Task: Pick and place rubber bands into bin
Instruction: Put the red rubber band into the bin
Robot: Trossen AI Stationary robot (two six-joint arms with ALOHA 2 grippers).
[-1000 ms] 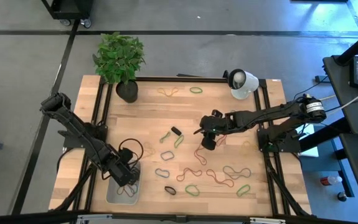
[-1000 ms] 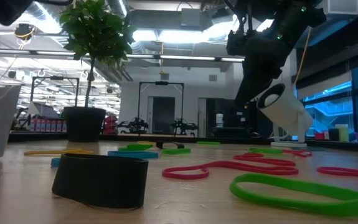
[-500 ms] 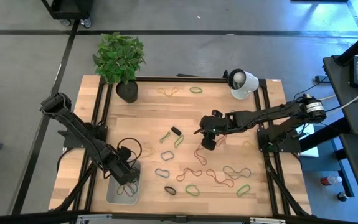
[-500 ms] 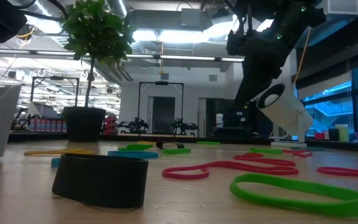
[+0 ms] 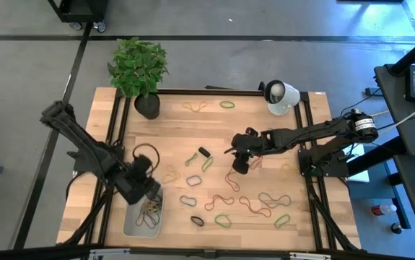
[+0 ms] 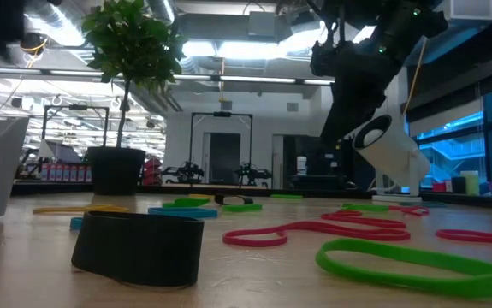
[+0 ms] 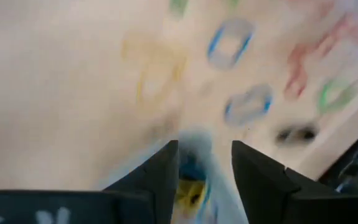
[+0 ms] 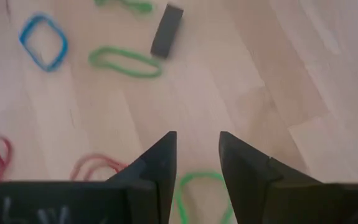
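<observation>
Landmark: the bin [image 5: 143, 219], pale tray at the table's near-left corner in the high view.

Bin holds a small heap of rubber bands [image 5: 150, 210], tan, red and dark loops tangled together against its far end.

Left gripper [image 5: 141, 189] sits just over the bin's far edge, above the heap. Its wrist view shows the two dark fingers [image 7: 160, 171] parted with a clear gap between them, nothing pinched; released. That view is smeared, but blue loops [image 7: 229, 42] and a yellow one on the wood can be made out beyond the fingers.

Loose bands remain on the table [image 5: 265, 137], all to the right of the bin: a blue loop [image 5: 188, 200] near it, a black one [image 5: 197, 221] and a green one [image 5: 222, 219] a little farther, red squiggles [image 5: 221, 201] and a further green loop [image 5: 282, 219] well off to the right. More lie on the far side, near the black plant pot [image 5: 147, 106].

Right gripper [image 5: 240, 162] hangs above mid-table, well apart from the bin. Fingers [image 8: 160, 165] spread, empty. Below it: a green loop [image 8: 126, 62], a blue loop [image 8: 43, 41], a black block [image 8: 166, 30], and a green band [image 8: 200, 194] just under the fingertips.

White camera-like device [image 5: 281, 96] stands at the corner diagonally opposite the bin.
</observation>
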